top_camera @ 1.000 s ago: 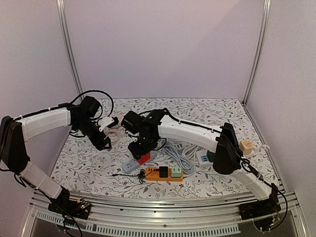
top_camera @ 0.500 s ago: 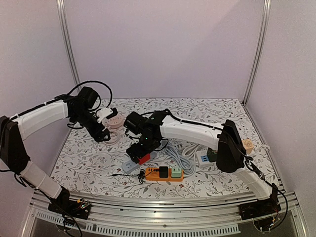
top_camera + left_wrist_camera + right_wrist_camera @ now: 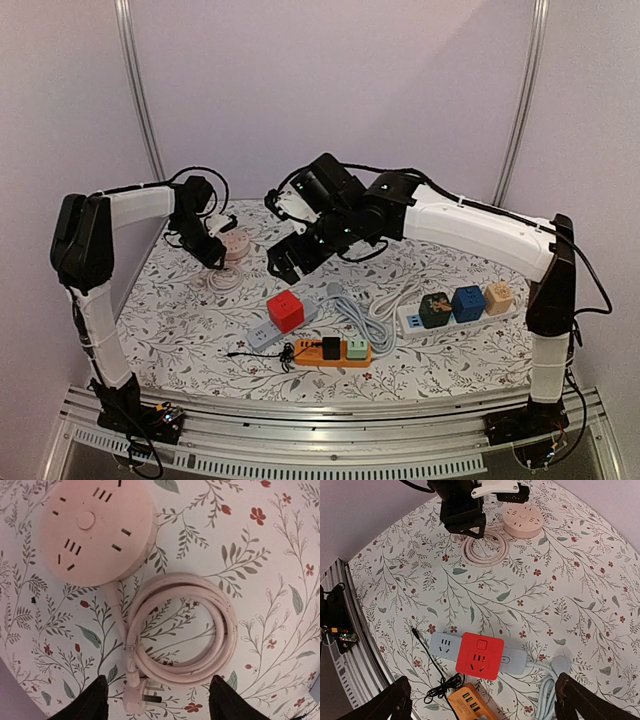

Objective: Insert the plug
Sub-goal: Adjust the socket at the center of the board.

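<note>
A pink plug (image 3: 137, 697) lies flat on the table at the end of its coiled pink cord (image 3: 220, 630), prongs pointing right. My left gripper (image 3: 160, 706) hangs open just above it, its dark fingers on either side of the plug and not touching it. The round pink socket hub (image 3: 95, 530) sits beside the coil. From the top, the left gripper (image 3: 213, 256) is next to the hub (image 3: 235, 245). My right gripper (image 3: 490, 705) is open and empty, raised high above a red cube adapter (image 3: 480, 655) that stands on a grey power strip (image 3: 442, 644).
An orange strip (image 3: 335, 351) with a black and a green plug lies near the front, with a thin black cable (image 3: 432, 680) beside it. A white strip (image 3: 412, 322) carrying three coloured cubes sits at the right. A grey cord bundle (image 3: 365, 308) lies between.
The right gripper opened, let go of the red cube on the grey strip and rose up and back. The left gripper moved back over the pink coil and narrowed a little.
</note>
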